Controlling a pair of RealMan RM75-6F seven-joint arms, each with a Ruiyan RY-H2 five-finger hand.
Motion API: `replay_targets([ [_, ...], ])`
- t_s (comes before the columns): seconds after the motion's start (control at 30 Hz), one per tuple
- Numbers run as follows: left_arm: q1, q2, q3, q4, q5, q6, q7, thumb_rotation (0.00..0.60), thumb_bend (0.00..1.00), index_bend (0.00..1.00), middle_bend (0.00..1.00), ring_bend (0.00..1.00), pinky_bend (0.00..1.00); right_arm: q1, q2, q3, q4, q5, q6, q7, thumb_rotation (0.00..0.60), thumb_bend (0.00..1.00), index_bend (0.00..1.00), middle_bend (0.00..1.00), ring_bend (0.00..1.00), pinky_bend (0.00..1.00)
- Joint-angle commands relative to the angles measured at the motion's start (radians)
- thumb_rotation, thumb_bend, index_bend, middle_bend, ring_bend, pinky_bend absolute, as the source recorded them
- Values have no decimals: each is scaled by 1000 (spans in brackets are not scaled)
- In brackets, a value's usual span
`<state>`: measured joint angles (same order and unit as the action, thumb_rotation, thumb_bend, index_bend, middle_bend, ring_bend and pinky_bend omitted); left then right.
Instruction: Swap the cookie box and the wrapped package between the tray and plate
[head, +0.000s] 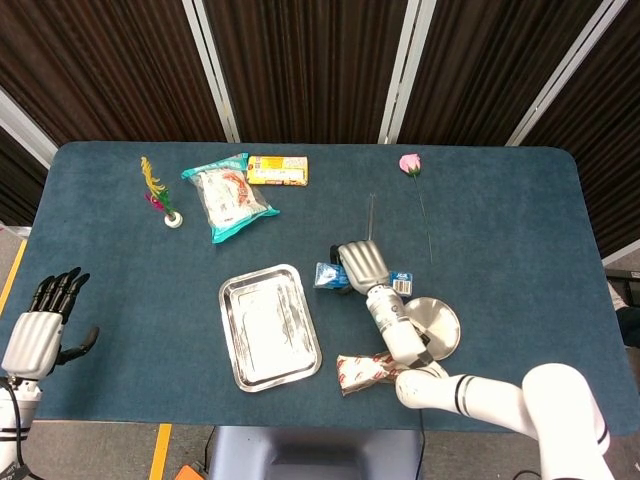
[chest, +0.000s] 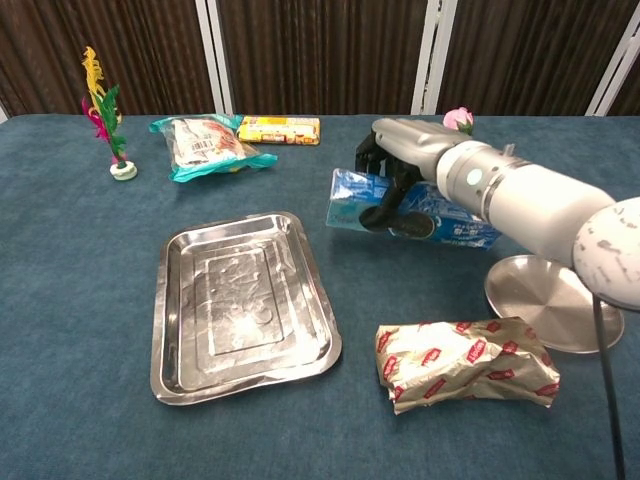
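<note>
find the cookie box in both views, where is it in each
Head view: the cookie box is just right of centre, mostly hidden under the right hand, its blue end showing right of the tray.
Chest view: the cookie box is right of centre, gripped by the right hand.
Shared landmark: the tray, lying to the box's left in both.

Rectangular steel tray (chest: 243, 305) sits open from above. Bare blue surface (chest: 350, 270) separates it from right hand (chest: 392, 165) and blue cookie box (chest: 440, 214). Red-printed wrapped package (chest: 466, 362) touches round steel plate (chest: 556, 300), crowding the near-right side.
</note>
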<state>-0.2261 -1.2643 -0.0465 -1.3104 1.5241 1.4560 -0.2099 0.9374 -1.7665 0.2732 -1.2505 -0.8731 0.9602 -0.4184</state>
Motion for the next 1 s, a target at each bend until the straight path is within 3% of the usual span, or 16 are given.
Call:
replay_targets([
  [0.03, 0, 3, 4, -6, 7, 1, 2, 600, 373, 0, 0, 0, 0, -37, 159, 7, -211, -8, 44, -66, 600, 331, 902, 695, 589, 592],
  [0.13, 1, 3, 9, -13, 20, 5, 11, 600, 373, 0, 0, 0, 0, -45, 301, 5, -392, 50, 57, -175, 600, 334, 903, 696, 589, 592],
  [0.3, 3, 3, 14, -22, 31, 10, 20, 600, 374, 0, 0, 0, 0, -48, 397, 0, -511, 100, 72, -244, 600, 337, 903, 696, 590, 607],
  [0.43, 9, 1, 41, -60, 84, 33, 44, 600, 373, 0, 0, 0, 0, -109, 564, -82, -679, 180, 71, -284, 600, 337, 902, 696, 590, 612],
  [0.6, 6, 12, 69, -99, 129, 28, 63, 600, 374, 0, 0, 0, 0, -178, 547, -158, -619, 120, 18, -156, 600, 337, 889, 696, 589, 611],
  [0.8, 1, 26, 83, -153, 160, 23, 114, 600, 375, 0, 0, 0, 0, -222, 475, -209, -485, 18, -33, -42, 600, 337, 855, 696, 589, 610],
  [0.9, 2, 28, 86, -171, 164, 23, 128, 600, 376, 0, 0, 0, 0, -222, 433, -215, -419, 9, -86, 10, 600, 337, 719, 688, 560, 586],
  [1.0, 1, 36, 98, -183, 181, 18, 133, 600, 376, 0, 0, 0, 0, -218, 404, -207, -371, -5, -138, 71, 600, 337, 408, 548, 452, 520],
])
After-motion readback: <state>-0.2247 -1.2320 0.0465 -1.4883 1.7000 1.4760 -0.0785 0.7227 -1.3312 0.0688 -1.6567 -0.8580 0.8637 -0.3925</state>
